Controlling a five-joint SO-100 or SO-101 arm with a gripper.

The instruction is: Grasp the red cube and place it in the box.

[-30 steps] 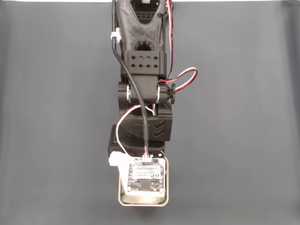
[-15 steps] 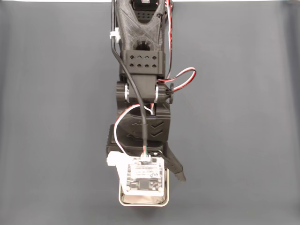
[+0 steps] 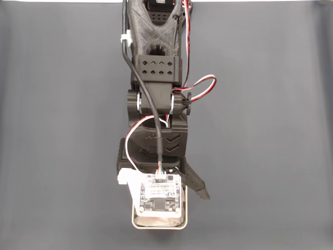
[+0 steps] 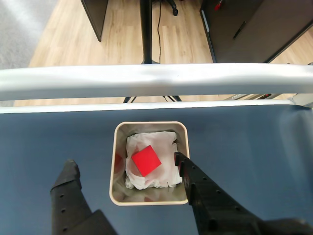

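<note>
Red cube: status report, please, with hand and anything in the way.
Hand open, above box. Red cube released, lying on white lining inside box. Nothing in the way.

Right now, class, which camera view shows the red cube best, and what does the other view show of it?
The wrist view: the red cube lies in plain sight on the white lining inside the box, with the open hand above it. In the fixed view the arm and its camera board cover the box's inside, so the cube is hidden.
</note>
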